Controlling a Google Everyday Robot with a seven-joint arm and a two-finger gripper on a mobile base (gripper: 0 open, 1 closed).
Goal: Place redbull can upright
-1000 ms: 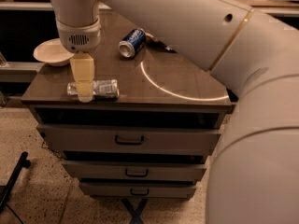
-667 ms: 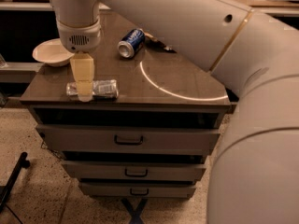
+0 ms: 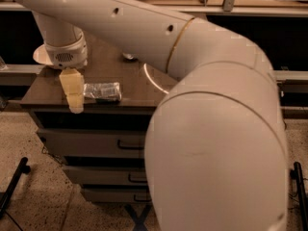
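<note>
The redbull can, slim and silvery, lies on its side near the front left edge of the brown cabinet top. My gripper hangs from the white wrist, pointing down, right at the can's left end. I cannot tell whether it touches the can. My thick white arm crosses the top of the view and fills the right half.
A white plate sits at the back left of the cabinet top, partly behind my wrist. The cabinet has drawers below. A bright ring of reflected light lies on the top. A dark stand leg is on the floor at left.
The arm now looms larger and covers the right side of the cabinet, hiding the dark-blue can at the back. The gripper stays at the lying can's left end.
</note>
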